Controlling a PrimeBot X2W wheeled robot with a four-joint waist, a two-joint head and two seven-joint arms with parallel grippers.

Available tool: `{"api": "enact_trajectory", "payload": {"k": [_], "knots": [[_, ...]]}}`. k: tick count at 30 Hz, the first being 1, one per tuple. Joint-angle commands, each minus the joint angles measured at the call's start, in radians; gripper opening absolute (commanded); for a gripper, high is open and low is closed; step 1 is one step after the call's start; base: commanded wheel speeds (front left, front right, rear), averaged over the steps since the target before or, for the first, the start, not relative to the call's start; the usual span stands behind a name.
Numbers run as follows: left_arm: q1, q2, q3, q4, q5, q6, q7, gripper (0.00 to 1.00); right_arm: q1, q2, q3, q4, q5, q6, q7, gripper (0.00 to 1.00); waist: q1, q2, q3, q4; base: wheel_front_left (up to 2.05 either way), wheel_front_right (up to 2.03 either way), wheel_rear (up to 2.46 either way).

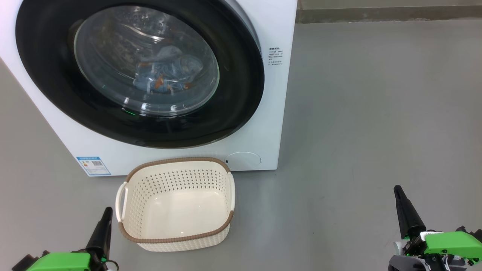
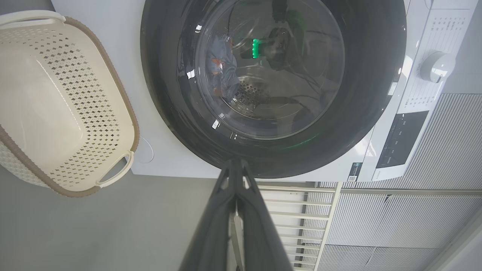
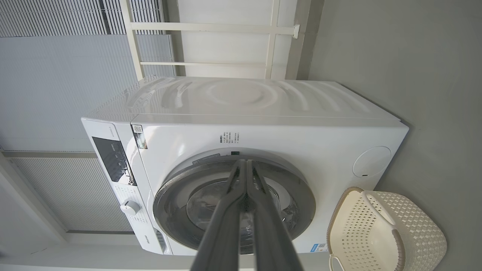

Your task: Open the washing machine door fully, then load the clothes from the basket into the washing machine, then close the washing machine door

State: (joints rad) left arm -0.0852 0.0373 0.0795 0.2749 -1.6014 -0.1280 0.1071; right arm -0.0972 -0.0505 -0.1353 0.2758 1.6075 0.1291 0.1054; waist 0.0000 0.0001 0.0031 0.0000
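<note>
Door [image 1: 233, 86] shut flush on washer [image 1: 276, 113], upper left of head view; we see clothes [image 1: 165, 75] thru the glass [image 1: 109, 45], lying in the drum [image 2: 248, 92]. Basket [image 1: 177, 180] sits on floor [image 1: 376, 113] at lower centre, just in front of washer, bare bottom showing. L gripper [image 1: 108, 210] at lower left, near basket's handle [image 1: 121, 201] but apart; R gripper [image 1: 397, 191] at lower right, well apart from it. Both clenched, fingers [image 2: 211, 226] pressed together, w/ nothing between them.

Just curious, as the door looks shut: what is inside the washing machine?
Through the glass of the washing machine door, light blue clothes with orange prints lie in the steel drum. Its wide black ring covers the drum's edges, so anything there cannot be seen.
</note>
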Motion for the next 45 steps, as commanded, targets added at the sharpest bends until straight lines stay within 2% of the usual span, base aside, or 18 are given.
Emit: {"api": "enact_trajectory", "payload": {"k": [1, 45], "knots": [[-0.023, 0.013, 0.035, -0.030, -0.007, -0.003, 0.007, 0.00, -0.011, -0.001, 0.022, -0.031, 0.001, 0.002, 0.008, 0.00, 0.0000, -0.0001, 0.000, 0.000, 0.00, 0.00, 0.00], [-0.023, 0.013, 0.035, -0.030, -0.006, -0.003, 0.007, 0.00, -0.011, 0.000, 0.021, -0.031, 0.001, 0.002, 0.008, 0.00, 0.0000, -0.0001, 0.000, 0.000, 0.00, 0.00, 0.00]]}}
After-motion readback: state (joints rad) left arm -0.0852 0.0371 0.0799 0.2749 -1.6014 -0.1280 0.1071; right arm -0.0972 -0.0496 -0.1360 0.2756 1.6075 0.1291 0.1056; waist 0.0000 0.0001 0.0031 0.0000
